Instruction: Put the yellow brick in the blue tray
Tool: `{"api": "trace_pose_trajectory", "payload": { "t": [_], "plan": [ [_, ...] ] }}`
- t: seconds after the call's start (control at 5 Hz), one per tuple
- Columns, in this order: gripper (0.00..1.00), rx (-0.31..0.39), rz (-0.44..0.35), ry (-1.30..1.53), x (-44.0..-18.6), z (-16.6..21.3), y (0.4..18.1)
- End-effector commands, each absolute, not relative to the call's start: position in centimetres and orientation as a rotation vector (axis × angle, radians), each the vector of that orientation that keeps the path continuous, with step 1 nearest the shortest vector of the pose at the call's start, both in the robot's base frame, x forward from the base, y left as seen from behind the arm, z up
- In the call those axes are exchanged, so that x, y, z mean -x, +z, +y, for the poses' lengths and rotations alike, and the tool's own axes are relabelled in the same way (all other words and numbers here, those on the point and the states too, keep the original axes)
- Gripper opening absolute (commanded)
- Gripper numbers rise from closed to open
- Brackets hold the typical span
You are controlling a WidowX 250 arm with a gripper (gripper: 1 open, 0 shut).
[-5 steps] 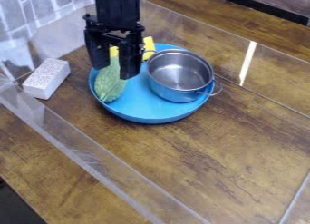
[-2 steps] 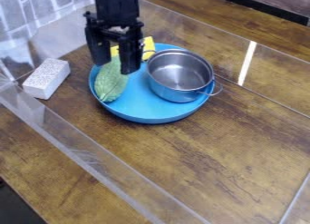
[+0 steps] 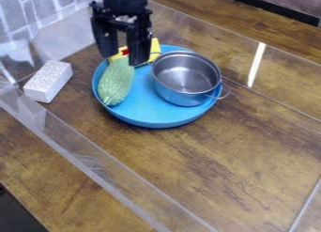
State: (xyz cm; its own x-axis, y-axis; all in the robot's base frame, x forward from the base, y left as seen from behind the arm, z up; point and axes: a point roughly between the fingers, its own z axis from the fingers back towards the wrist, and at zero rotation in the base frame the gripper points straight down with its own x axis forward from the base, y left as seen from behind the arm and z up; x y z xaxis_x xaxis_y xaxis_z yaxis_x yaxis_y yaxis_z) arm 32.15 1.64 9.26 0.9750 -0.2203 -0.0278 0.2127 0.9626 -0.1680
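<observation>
The blue tray [image 3: 141, 111] holds a steel pot [image 3: 187, 78], a green bumpy vegetable [image 3: 115, 83] and, at its far rim, the yellow brick [image 3: 150, 51], small and bright yellow. Over the brick, the gripper [image 3: 124, 50] hangs released, grasping nothing.

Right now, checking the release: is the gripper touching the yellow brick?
Cannot tell. In the camera view the open gripper overlaps the yellow brick, hiding any gap.

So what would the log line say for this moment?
gripper: open, empty | yellow brick: in blue tray | task: looks done
</observation>
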Motion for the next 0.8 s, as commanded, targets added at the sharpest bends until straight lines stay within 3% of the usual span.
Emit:
{"api": "trace_pose_trajectory", "payload": {
  "t": [0.0,0.6],
  "plan": [
    [1.00,0.148,-0.056,-0.207,-33.04,2.33,12.54],
    [1.00,0.159,-0.067,-0.216,-33.70,2.12,12.45]
  ]
}}
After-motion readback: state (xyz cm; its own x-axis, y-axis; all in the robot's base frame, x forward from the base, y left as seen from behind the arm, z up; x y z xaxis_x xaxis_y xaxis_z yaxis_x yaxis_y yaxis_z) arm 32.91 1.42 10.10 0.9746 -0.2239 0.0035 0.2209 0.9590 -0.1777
